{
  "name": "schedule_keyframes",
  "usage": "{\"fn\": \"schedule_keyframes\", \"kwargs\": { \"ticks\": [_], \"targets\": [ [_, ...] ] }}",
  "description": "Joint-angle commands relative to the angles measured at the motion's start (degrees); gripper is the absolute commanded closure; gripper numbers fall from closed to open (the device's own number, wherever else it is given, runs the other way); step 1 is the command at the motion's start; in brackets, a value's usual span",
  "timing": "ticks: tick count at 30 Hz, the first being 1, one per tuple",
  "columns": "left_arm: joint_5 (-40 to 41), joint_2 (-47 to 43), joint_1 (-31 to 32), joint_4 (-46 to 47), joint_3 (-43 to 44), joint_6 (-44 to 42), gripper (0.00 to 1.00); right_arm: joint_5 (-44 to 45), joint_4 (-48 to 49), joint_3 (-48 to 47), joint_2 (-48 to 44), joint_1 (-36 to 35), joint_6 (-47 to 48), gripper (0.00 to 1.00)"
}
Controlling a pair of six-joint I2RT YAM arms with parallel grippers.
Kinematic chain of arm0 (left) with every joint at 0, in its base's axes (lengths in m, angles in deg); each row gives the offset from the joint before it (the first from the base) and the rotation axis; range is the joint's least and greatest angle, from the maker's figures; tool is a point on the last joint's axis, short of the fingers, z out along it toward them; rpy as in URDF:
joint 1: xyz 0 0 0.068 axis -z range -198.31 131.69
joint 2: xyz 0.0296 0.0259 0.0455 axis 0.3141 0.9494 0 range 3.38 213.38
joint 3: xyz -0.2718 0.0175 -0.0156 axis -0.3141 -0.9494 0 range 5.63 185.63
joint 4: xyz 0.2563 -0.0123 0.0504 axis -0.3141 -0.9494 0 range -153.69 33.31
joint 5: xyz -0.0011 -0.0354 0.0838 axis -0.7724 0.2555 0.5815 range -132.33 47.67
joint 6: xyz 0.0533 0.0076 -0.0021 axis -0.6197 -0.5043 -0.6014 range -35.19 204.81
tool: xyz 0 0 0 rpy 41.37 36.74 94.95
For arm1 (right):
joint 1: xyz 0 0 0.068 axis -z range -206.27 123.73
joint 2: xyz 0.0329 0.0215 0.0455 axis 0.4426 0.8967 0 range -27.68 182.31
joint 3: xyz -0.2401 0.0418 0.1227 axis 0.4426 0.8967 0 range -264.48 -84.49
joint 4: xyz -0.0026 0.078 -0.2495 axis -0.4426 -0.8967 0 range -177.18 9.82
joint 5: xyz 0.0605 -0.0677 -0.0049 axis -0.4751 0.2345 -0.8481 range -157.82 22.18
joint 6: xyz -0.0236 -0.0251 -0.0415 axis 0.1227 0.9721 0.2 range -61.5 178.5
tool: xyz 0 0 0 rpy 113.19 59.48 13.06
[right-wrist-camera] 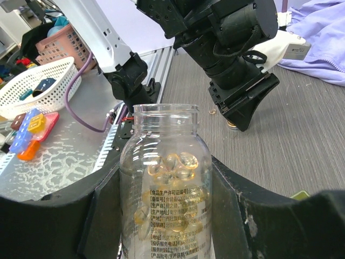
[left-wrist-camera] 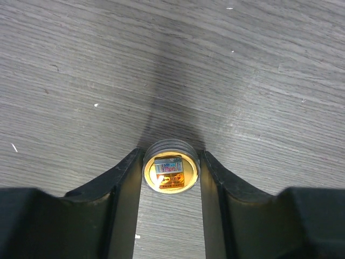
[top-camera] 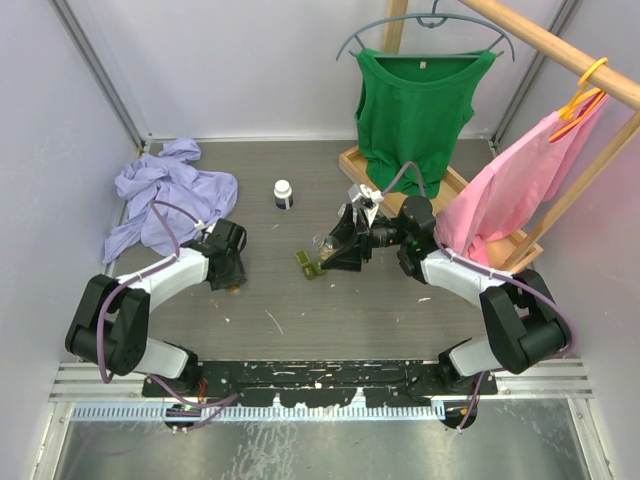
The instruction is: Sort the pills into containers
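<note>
My left gripper (left-wrist-camera: 171,157) points straight down at the table, its fingers against both sides of a round ribbed bottle cap (left-wrist-camera: 171,171) with a gold inside that lies on the wood. In the top view that gripper (top-camera: 230,272) is left of centre. My right gripper (right-wrist-camera: 166,216) is shut on a clear, uncapped bottle (right-wrist-camera: 166,178) holding yellow translucent pills (right-wrist-camera: 178,164). In the top view it (top-camera: 340,248) holds the bottle near the table's middle. The olive green container (top-camera: 308,263) lies on the table just left of the right gripper.
A white pill bottle with a dark label (top-camera: 284,194) stands behind the middle. A lavender cloth (top-camera: 165,195) is heaped at the back left. A wooden rack at the right carries a green shirt (top-camera: 415,110) and a pink shirt (top-camera: 500,195).
</note>
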Motion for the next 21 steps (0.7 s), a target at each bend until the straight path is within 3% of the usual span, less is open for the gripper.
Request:
{"fn": "schedule_keyframes", "kwargs": {
  "ticks": [1, 6, 10, 13, 17, 21],
  "targets": [
    [-0.7, 0.2, -0.3, 2.8, 0.5, -0.5, 0.62, -0.8, 3.6, -0.9, 0.0, 0.2, -0.4, 0.98],
    [-5.6, -5.1, -0.3, 1.0, 1.8, -0.5, 0.73, -1.7, 3.4, -0.9, 0.2, 0.2, 0.1, 0.98],
    [-21.2, -15.4, -0.3, 4.9, 1.1, 0.6, 0.75, -4.1, -2.1, -1.9, -0.2, 0.2, 5.0, 0.98],
    [-33.3, -24.2, -0.3, 17.2, -3.3, 7.0, 0.76, -5.6, -16.5, -5.3, -1.4, 0.3, 17.6, 0.99],
    [-42.4, -31.1, -0.3, 36.7, -9.0, 21.6, 0.77, -2.8, -55.5, -16.3, -2.3, 0.2, 44.8, 0.99],
    [-46.5, -31.6, 0.0, 49.3, -10.5, 31.2, 0.77, 1.1, -63.3, -19.8, -3.5, 0.5, 50.3, 0.99]
  ]
}}
